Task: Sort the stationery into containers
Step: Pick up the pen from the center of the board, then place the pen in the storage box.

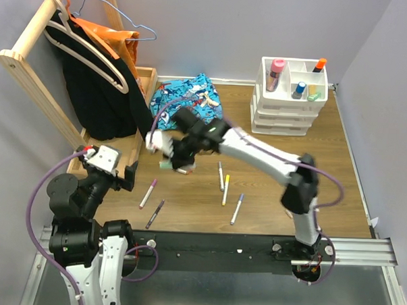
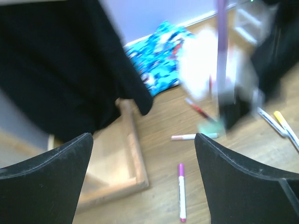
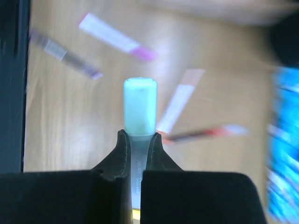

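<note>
Right wrist view gives me the clearest read: my right fingers [image 3: 120, 156] are clenched on a mint-capped highlighter [image 3: 139, 107]. Its barrel is pinched between the tips, and its long axis runs straight out along them with the cap end poking beyond. In the top external view that hand sits left of centre, just below the blue cloth [image 1: 185, 98], and the highlighter looks to be held off the bench [image 1: 269, 202].

The organiser [image 1: 286, 121] stands at the upper right of the frame, well apart from it. I expect the carry to run up and to the right, and the right arm is the nearer one to that corner. The compartments open upward, so I would tip the highlighter toward upright over one.

My left fingers [image 2: 51, 172] are spread wide, grasping nothing, at the lower left near loose pens [image 1: 147, 194].
</note>
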